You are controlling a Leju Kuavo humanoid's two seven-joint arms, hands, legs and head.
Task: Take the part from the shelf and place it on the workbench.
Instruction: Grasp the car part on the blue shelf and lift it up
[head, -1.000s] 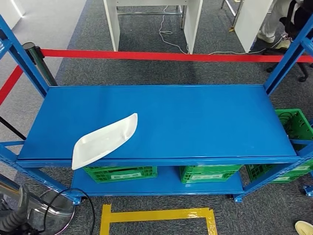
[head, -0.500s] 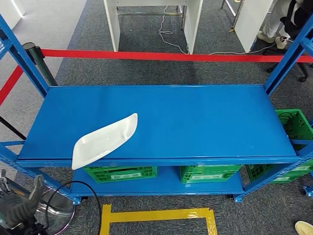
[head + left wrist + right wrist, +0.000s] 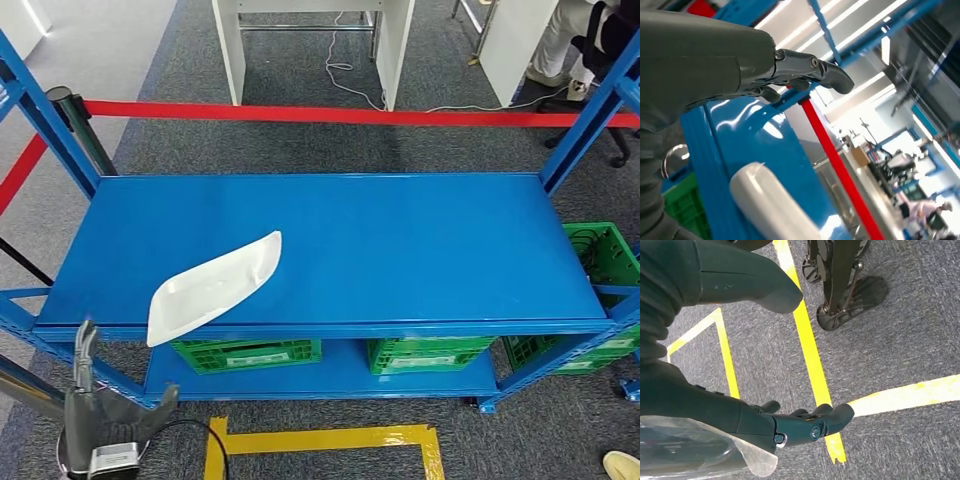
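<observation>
The white elongated part lies on the blue shelf top, near its front left edge, one end jutting slightly over the edge. My left hand rises in front of and below the shelf's left end, fingers apart, holding nothing. In the left wrist view the part is close ahead of my left hand, apart from it. My right hand hangs over the floor with its fingers apart and nothing in it.
Green crates sit on the lower shelf, another green crate at the right. Blue uprights frame the shelf ends. A red barrier tape runs behind. Yellow floor tape marks the carpet in front.
My left hand has risen from the bottom left corner toward the shelf's front edge and moved right. The part has not moved.
</observation>
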